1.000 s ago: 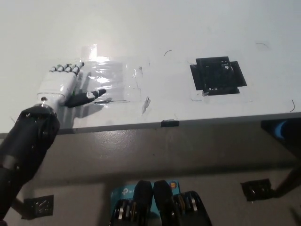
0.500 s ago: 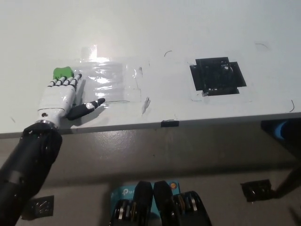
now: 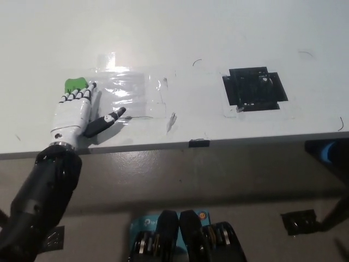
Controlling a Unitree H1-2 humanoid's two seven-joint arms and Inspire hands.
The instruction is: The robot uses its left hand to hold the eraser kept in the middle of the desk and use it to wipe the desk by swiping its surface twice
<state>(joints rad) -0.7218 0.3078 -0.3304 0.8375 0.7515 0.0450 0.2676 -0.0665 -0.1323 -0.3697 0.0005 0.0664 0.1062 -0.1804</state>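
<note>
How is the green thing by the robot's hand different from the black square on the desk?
The green eraser is bright green; the black patch is black. The eraser is small and mostly hidden past the fingers of the left hand; the patch is much bigger and fully in view. The eraser sits at the desk's left, the patch toward the right with no hand near it. Both lie on the white desk.
</note>
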